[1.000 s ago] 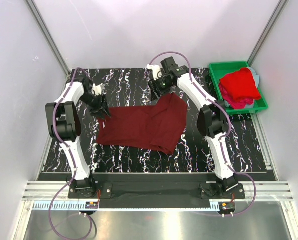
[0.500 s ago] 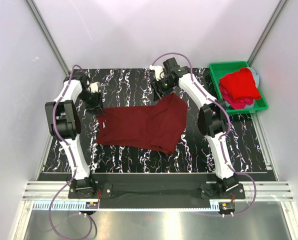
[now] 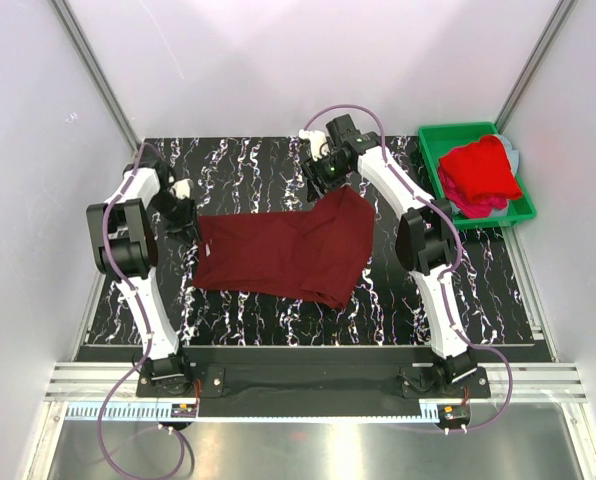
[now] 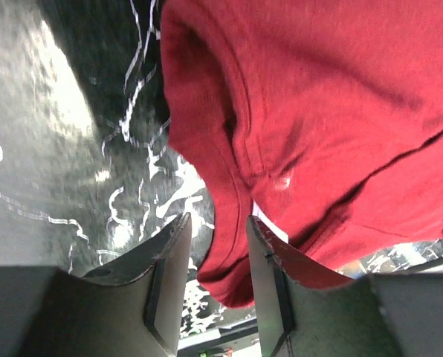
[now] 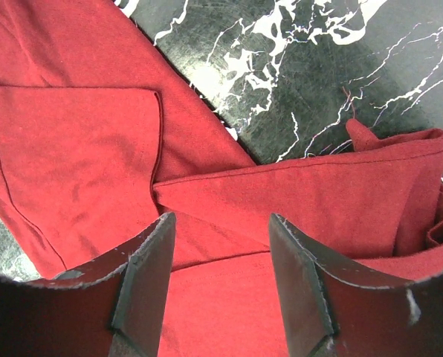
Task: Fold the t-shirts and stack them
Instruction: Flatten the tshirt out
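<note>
Movement overhead: the left gripper is sliding out to the edge of the maroon t-shirt farthest from the green bin, readying a fold; the shirt is lying left of the bin, long axis pointing toward it. Left wrist: jaws are narrowing around the hem, not clenched. Right wrist: the right gripper is hovering, jaws spread, empty.

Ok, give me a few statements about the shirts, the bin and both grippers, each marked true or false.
1. The maroon t-shirt lies on the table. True.
2. The green bin is empty. False: a red t-shirt is piled in it.
3. The left gripper straddles the maroon t-shirt's edge, jaws apart. True.
4. The right gripper hangs over the green bin. False: it is at the maroon t-shirt's far corner, jaws open.
</note>
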Motion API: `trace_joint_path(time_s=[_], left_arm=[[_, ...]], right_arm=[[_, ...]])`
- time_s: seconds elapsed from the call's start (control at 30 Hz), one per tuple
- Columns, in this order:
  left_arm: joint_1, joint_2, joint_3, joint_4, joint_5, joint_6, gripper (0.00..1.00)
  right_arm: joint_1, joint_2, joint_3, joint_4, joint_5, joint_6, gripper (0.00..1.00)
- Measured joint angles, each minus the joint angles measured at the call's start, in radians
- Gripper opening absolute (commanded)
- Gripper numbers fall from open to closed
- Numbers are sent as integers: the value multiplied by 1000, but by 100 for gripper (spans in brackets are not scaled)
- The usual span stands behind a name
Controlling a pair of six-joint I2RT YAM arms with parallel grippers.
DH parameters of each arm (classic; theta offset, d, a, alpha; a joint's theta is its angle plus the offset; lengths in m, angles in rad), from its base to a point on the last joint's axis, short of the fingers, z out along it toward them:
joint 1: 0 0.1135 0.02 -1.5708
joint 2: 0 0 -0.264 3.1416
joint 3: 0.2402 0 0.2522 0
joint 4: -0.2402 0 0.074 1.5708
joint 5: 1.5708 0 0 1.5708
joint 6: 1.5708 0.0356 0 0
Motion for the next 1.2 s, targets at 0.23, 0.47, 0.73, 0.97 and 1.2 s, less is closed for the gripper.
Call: trace_joint_path(time_s=[0.23, 0.47, 0.73, 0.97, 1.2], left_arm=[[-1, 74, 24, -22, 27, -2, 39], [-2, 126, 76, -54, 87, 0, 0], [-90, 157, 306, -38, 108, 0, 0], [-154, 110, 613, 91, 105, -41, 0], [-220, 44, 784, 226, 109, -90, 0]], right_arm=[[0, -35, -8, 0, 8, -3, 61], [0, -68, -9, 9, 56, -3, 58], [0, -168, -19, 42, 158, -4, 57], [-8, -266, -76, 68, 233, -16, 56], [-60, -307, -120, 85, 306, -20, 55]])
